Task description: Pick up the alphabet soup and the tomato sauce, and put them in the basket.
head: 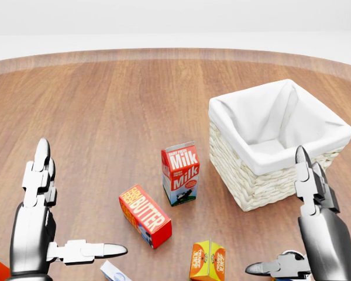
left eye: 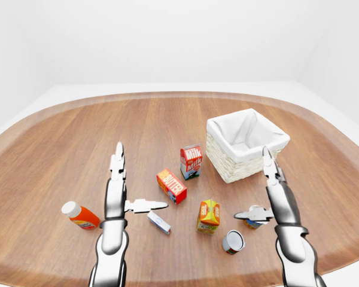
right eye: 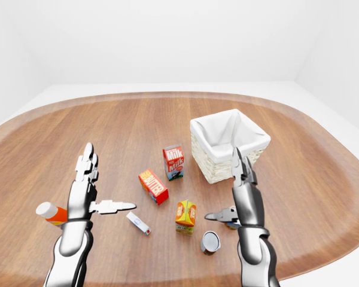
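A can with a blue and orange label (left eye: pixel 255 223), probably the alphabet soup, stands at the lower right of the left-eye view. My right hand (left eye: pixel 250 182) is open above it, its thumb stretched just over the can's top. A second can (left eye: pixel 233 241), reddish and lying on its side with its metal end towards me, looks like the tomato sauce. The wicker basket (left eye: pixel 230 170) with a white cloth lining stands up and left of my right hand. My left hand (left eye: pixel 142 174) is open over bare wood, far from both cans.
On the round wooden table lie a milk carton (left eye: pixel 191 161), a butter box (left eye: pixel 172 186), an orange juice box (left eye: pixel 209 216), a small white box (left eye: pixel 159 222) and an orange bottle (left eye: pixel 79 216) by my left arm. The table's edge runs just below the cans.
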Tool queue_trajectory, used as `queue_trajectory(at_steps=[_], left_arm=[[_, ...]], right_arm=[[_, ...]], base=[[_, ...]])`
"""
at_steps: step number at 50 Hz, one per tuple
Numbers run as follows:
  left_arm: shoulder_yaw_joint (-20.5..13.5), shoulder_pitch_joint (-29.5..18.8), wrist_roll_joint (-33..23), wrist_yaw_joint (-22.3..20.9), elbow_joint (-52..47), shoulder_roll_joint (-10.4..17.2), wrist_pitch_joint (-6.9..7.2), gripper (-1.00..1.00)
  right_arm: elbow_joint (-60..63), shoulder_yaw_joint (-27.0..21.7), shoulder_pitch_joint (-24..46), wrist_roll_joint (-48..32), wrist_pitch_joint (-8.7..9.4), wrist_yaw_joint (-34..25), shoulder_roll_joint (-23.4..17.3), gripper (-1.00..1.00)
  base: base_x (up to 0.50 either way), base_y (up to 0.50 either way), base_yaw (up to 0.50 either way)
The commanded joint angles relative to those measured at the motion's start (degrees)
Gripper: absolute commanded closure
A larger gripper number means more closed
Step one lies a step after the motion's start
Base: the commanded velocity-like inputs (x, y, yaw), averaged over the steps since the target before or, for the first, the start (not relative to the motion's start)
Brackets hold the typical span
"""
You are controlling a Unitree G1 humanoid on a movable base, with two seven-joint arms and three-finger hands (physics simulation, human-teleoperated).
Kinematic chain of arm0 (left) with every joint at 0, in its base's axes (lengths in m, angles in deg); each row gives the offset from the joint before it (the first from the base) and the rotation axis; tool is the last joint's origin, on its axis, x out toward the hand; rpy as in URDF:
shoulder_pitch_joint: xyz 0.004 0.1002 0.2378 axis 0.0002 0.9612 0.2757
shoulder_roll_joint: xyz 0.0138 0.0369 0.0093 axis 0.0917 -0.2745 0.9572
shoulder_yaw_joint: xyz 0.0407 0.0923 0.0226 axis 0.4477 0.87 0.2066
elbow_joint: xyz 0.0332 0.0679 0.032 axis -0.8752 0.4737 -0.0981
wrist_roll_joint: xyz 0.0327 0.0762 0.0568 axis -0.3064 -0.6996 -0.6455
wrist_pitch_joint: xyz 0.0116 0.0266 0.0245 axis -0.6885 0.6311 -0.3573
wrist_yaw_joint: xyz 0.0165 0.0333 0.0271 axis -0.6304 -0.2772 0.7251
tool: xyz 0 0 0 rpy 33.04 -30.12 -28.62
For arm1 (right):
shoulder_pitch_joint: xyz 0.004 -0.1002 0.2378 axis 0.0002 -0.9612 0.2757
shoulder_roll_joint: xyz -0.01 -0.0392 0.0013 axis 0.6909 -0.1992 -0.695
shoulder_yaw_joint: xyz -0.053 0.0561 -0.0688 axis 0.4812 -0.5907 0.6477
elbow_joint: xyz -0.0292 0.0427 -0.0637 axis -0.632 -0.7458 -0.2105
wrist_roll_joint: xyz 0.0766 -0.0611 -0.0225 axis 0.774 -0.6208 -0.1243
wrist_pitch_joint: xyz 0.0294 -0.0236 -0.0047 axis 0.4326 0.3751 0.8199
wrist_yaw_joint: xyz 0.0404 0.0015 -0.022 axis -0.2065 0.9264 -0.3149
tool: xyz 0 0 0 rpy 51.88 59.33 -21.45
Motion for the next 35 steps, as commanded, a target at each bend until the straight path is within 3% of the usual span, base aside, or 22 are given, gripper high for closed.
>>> queue_trajectory(at_steps=[1, 24, 35], left_arm=[[0.0, 0.0, 0.2, 0.0, -0.6, 0.0, 0.00, -1.00], [0.1, 0.4, 0.2, -0.1, -0.8, -0.1, 0.00, -1.00], [0.0, 0.2, 0.3, 0.0, 0.0, 0.0, 0.00, -1.00]], right_arm=[[-0.6, -0.2, -1.7, -5.5, 0.00, 1.0, 0.1, -1.00], [2.7, -1.7, -4.4, -7.4, 0.00, -2.6, 0.8, -1.00], [1.7, -3.0, -4.8, -12.9, 0.00, -0.6, 0.9, -1.00]], base=[[0.00, 0.00, 0.00], [0.00, 0.00, 0.00], [0.00, 0.00, 0.00]])
